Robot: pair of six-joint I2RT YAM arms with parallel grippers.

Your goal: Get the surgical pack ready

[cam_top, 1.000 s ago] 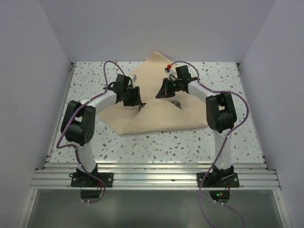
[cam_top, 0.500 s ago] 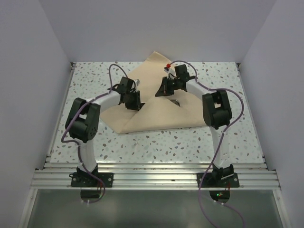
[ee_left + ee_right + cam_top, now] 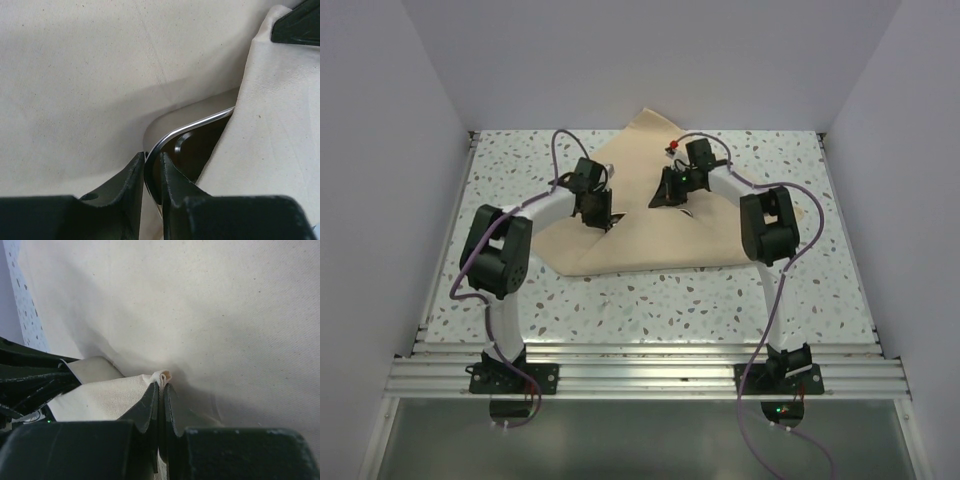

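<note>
The left gripper has its two jaws close together. The thin shiny rim of the steel tray is pinched between them. The rim bends round a corner right at the jaws and then runs off to the right. It is dark inside the tray. There is a round shape in there, maybe the ring of a metal tool, but it is too dark to be sure. The tan wrap sheet lies flat beyond the tray. A flap of it lies over the tray's right side and hides most of the tray.

The right gripper has its jaws shut tight on a little folded bit of the wrap sheet. The fold pokes out just past the fingertips. A flap of cloth spreads away to the left of the jaws.

From above, both grippers reach down to the middle of the sheet, near each other. The sheet lies on the speckled table, toward the far side. One corner of the sheet points at the back wall.
</note>
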